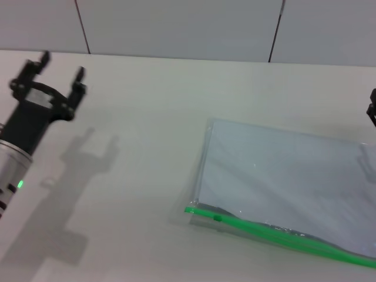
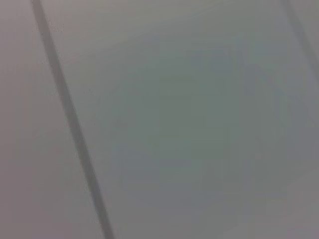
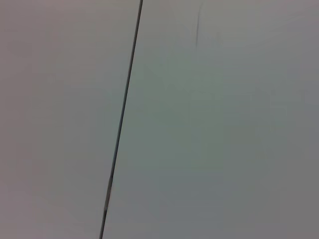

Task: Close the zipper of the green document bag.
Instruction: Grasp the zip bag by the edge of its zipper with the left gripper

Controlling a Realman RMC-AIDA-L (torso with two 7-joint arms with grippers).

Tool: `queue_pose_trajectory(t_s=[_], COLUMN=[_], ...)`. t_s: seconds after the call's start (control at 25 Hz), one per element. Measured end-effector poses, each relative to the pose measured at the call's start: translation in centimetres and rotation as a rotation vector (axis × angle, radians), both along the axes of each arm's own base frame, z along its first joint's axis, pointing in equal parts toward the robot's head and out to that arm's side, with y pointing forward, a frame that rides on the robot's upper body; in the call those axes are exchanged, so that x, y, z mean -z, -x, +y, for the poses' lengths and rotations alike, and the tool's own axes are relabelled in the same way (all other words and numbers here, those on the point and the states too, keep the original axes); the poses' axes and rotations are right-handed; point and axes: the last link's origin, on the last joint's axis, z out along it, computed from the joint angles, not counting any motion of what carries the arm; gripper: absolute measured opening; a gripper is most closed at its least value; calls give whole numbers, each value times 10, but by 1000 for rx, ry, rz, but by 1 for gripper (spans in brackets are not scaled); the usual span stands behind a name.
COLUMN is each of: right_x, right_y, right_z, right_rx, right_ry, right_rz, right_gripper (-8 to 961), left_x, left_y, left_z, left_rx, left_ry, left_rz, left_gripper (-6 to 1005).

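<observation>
The green document bag [image 1: 282, 176], a flat translucent bluish-grey pouch, lies on the white table at the right of the head view. Its bright green zipper [image 1: 276, 235] runs along the near long edge, with a small green slider tab [image 1: 218, 218] close to the left end. My left gripper [image 1: 60, 66] is raised at the far left, open, with nothing between its fingers, well away from the bag. Only a dark sliver of my right gripper [image 1: 372, 110] shows at the right edge, above the bag's far right corner. Both wrist views show only grey panelled wall.
The white table [image 1: 135, 170] spreads between the left arm and the bag. A grey panelled wall [image 1: 176, 26] with dark seams rises behind the table's far edge. The left arm casts a shadow [image 1: 82, 176] on the table.
</observation>
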Motion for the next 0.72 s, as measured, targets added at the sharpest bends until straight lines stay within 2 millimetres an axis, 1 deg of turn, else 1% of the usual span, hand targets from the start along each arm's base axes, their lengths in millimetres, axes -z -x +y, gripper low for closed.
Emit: queue_pose_trajectory(t_s=[0.2,0.32,0.56,0.72], right_x=[0,0,0,-1], right_y=[0,0,0,-1], right_z=[0,0,0,0], right_rx=[1,1,3,5], right_ry=[-2,-2,-3,-3], right_rz=[1,1,1,-1], right_gripper=[802,802,802,802], left_x=[24,44,78,90], left_y=[-11,-16,-17,-19], left_z=[-9,-21,-47,-60], left_rx=[102,176,282,357], left_ry=[144,266,477,562], left_rz=[94,165,296,368], left_gripper=[650,650,650,652])
